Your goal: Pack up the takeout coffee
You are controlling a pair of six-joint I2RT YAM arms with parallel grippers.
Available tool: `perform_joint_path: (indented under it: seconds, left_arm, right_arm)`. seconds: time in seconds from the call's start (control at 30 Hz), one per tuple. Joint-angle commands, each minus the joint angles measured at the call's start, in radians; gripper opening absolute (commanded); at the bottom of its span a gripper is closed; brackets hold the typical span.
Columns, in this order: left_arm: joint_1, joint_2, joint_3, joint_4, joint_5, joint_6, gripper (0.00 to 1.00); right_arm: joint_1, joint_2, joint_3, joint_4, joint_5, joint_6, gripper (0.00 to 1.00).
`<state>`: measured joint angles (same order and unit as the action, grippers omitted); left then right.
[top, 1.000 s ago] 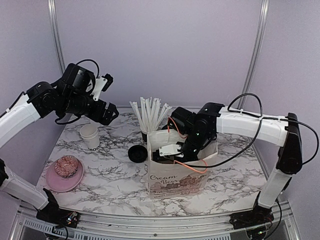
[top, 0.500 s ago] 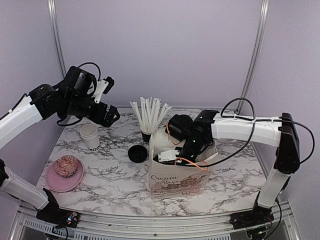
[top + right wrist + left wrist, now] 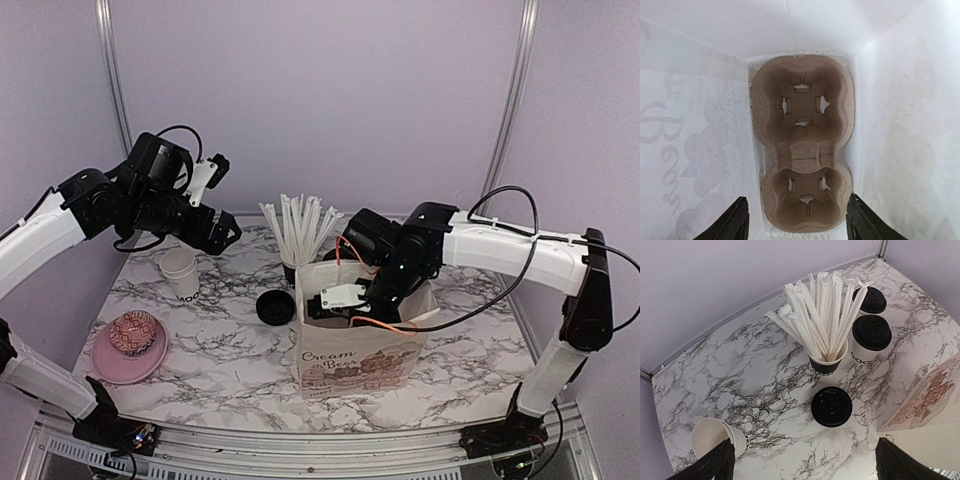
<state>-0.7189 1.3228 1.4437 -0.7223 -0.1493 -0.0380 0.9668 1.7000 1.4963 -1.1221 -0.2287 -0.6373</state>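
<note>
Two takeout coffee cups, white with black lids, stand side by side behind the straw cup: one nearer, one farther. My left gripper hovers open high above the table, holding nothing. My right gripper is open inside the white paper bag. Below it a brown cardboard two-cup carrier lies flat on the bag's bottom, with both wells bare. In the top view the right arm hides the coffee cups.
A black cup of white straws stands mid-table. A lidless white cup sits at the left, under the left gripper. A pink plate with a patterned bowl is at the front left. The bag stands at the front centre.
The right gripper's jaws have spread wider inside the bag, and its wrist has lifted a little. The left arm has barely shifted.
</note>
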Motion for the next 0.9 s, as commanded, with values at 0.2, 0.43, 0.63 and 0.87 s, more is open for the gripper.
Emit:
perform_joint_path:
  seconds: [0.2, 0.43, 0.63, 0.87]
  left_arm:
    - [0.031, -0.009, -0.024, -0.001, -0.113, 0.001, 0.99]
    - [0.158, 0.016, -0.037, -0.053, 0.01, -0.022, 0.91]
    - [0.157, 0.064, -0.04, -0.064, 0.069, -0.004, 0.87]
    - [0.157, 0.145, -0.015, -0.079, 0.135, -0.014, 0.8]
  right_arm:
    - [-0.048, -0.102, 0.214, -0.083, -0.17, -0.051, 0.66]
    - [-0.099, -0.117, 0.272, -0.093, -0.231, -0.07, 0.67]
    - [-0.12, -0.148, 0.295, -0.103, -0.258, -0.082, 0.67]
    - [-0.161, -0.178, 0.398, -0.119, -0.355, -0.094, 0.67]
